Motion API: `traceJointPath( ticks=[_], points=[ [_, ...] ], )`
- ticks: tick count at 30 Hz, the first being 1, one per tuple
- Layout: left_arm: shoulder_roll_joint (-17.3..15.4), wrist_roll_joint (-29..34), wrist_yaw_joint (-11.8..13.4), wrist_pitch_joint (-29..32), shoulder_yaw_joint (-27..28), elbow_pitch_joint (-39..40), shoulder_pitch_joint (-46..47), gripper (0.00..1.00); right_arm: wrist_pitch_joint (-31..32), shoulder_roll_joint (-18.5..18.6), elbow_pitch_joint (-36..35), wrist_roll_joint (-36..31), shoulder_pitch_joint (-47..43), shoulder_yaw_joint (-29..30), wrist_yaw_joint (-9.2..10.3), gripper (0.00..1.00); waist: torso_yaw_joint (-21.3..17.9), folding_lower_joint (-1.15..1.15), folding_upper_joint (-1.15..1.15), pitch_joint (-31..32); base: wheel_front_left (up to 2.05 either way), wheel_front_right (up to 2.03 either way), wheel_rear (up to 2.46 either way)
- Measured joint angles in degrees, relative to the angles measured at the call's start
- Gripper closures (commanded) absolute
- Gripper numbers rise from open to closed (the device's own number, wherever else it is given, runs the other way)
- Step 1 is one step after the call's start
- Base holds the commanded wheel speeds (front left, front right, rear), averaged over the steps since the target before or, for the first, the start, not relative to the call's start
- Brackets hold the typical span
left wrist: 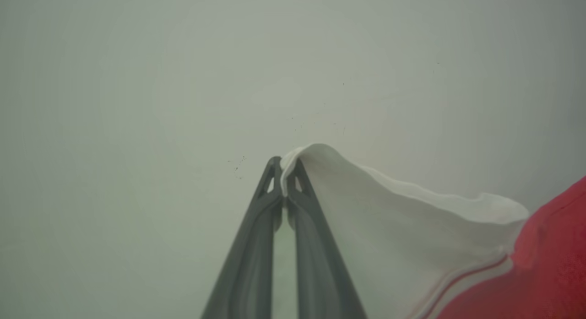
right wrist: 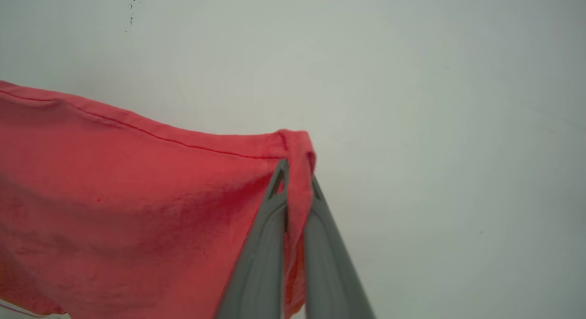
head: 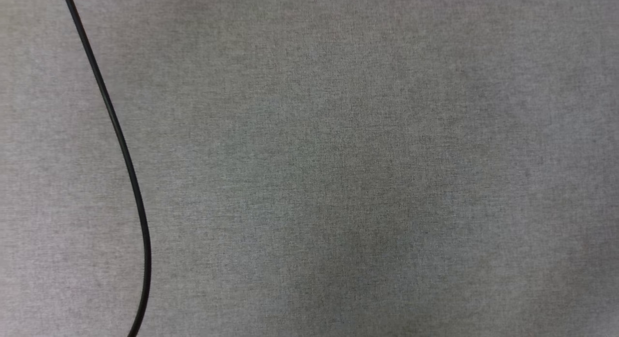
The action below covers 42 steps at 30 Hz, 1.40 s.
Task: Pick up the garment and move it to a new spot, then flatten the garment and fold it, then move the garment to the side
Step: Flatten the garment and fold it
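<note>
We have our left gripper (left wrist: 284, 175) clamped on the white sleeve edge of the garment (left wrist: 403, 236). Our right gripper (right wrist: 296, 184) pinches its red hem corner tight

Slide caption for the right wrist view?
Dark two-fingered right gripper shut on the hemmed corner of the red fabric garment, against a plain pale backdrop.

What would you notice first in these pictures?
The bright red garment grabs the eye, spreading across the left of the right wrist view with its corner pinched in the shut right gripper. In the left wrist view the left gripper pinches its white sleeve at mid-frame. The head view has a black cable curving down the left of a grey surface.
</note>
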<state>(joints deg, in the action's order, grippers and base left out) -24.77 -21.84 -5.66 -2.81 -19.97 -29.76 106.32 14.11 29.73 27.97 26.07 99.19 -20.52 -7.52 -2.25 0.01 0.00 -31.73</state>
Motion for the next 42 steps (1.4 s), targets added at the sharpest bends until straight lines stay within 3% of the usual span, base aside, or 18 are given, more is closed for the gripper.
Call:
traceJointPath(
  ticks=[10,18,23,28,42],
  points=[
    [0.5,-0.7,-1.0,-4.5,-2.0,-8.1,-0.1,1.00,-7.7,-0.8,11.8,3.0,2.7,-7.3,0.00,1.00,-0.1,0.00,0.00,-3.3,0.00,0.00,0.00],
    [-1.0,-2.3,-1.4,-8.8,-3.3,-9.2,-11.9,1.00,-13.3,-2.3,14.8,9.3,-5.7,-13.8,-0.01,1.00,-0.1,-0.01,0.00,-2.5,0.00,0.00,0.00],
    [-1.8,-4.6,-1.0,-10.3,-3.1,-6.2,-23.5,1.00,-15.4,-1.4,14.1,12.3,-12.8,-18.8,-0.01,1.00,0.5,-0.01,0.00,-0.8,0.00,0.00,0.00],
    [-2.2,-6.2,1.3,-11.3,-2.4,-0.8,-37.6,1.00,-17.4,0.6,12.0,15.8,-21.0,-22.6,0.00,1.00,1.2,-0.01,0.00,2.0,0.00,0.00,0.00],
    [-4.1,-10.8,12.0,-10.1,-2.0,19.7,-76.2,1.00,-21.5,5.6,5.0,23.2,-47.6,-28.1,0.00,1.00,2.9,-0.02,0.00,12.8,0.00,0.00,0.00]
  ],
)
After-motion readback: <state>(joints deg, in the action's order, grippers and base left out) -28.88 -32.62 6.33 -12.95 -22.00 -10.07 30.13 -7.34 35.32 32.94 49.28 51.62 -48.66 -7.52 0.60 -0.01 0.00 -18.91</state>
